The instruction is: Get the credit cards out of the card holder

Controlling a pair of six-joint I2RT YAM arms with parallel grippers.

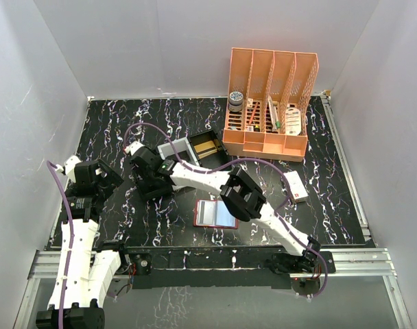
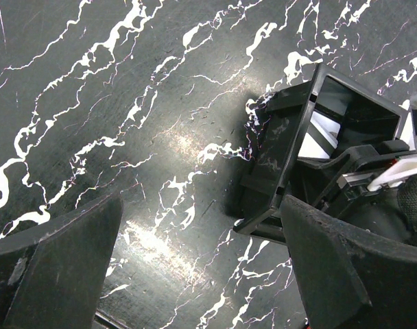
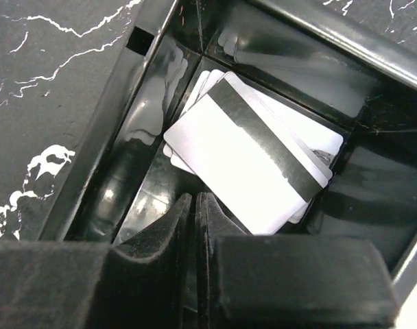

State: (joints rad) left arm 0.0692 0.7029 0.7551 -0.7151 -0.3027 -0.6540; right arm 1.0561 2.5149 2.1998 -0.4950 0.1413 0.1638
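The red card holder (image 1: 216,224) lies open on the black marble table near the front, with a pale blue credit card (image 1: 215,212) showing in it. In the right wrist view, several more credit cards (image 3: 243,161), white backs with a black stripe, lie stacked in a compartment of the black tray (image 3: 112,137). My right gripper (image 3: 197,205) hangs shut just above that compartment beside the stack, and I see nothing between its fingers. My left gripper (image 2: 201,274) stands open over bare table left of the tray (image 2: 277,157), holding nothing.
An orange slotted organizer (image 1: 267,103) with small items stands at the back right. A small white box with a red mark (image 1: 295,185) lies right of the card holder. White walls close in the table on three sides.
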